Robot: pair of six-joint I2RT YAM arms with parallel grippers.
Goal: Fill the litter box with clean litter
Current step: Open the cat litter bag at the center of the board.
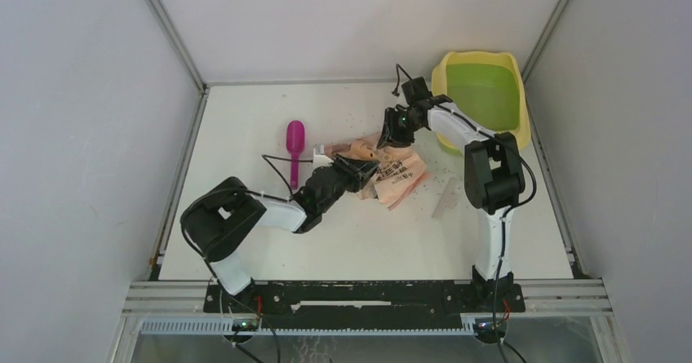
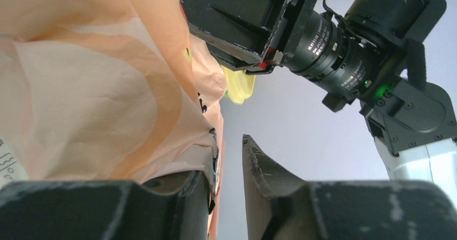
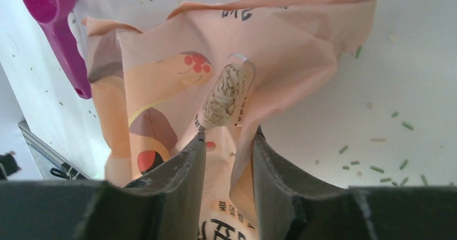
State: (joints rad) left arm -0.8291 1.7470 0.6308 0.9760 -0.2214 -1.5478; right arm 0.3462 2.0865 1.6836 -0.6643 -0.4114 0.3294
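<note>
The litter box (image 1: 516, 77), yellow-rimmed with a green basin, stands at the back right; I cannot tell what is in it. A crumpled peach-pink bag (image 1: 398, 175) lies on the table mid-way. My left gripper (image 1: 365, 170) is at the bag's left side. In the left wrist view its jaws (image 2: 226, 153) stand apart, and the bag (image 2: 108, 89) drapes over the left finger. My right gripper (image 1: 392, 134) is over the bag's far end. It (image 3: 229, 137) is open, with a fold of the bag (image 3: 258, 46) between its fingers. Loose litter (image 3: 377, 169) is strewn on the table.
A magenta scoop (image 1: 294, 144) lies left of the bag, its handle toward me. A pale flat strip (image 1: 447, 196) lies right of the bag by the right arm. Granules are scattered round the bag (image 1: 432, 177). Enclosure walls stand on both sides and behind.
</note>
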